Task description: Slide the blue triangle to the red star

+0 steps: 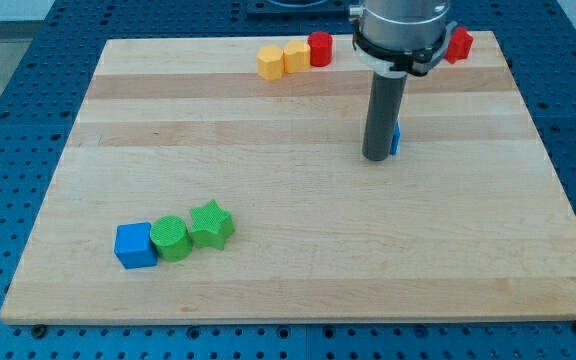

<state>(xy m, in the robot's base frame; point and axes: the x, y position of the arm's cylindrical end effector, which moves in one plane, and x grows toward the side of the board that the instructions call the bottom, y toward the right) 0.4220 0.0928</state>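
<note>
My tip (pixel 376 157) rests on the board right of centre, in its upper half. A blue block (pixel 396 138), mostly hidden behind the rod, touches the rod's right side; only a thin sliver shows, so I cannot tell its shape. A red block (pixel 459 44), star-like, sits at the top edge of the board, partly hidden by the arm's body, up and to the right of the tip.
At the top edge, left of the arm, stand a yellow hexagon (pixel 270 62), a yellow block (pixel 296 56) and a red cylinder (pixel 320 48) in a row. At the lower left lie a blue cube (pixel 135 245), a green cylinder (pixel 170 238) and a green star (pixel 211 225).
</note>
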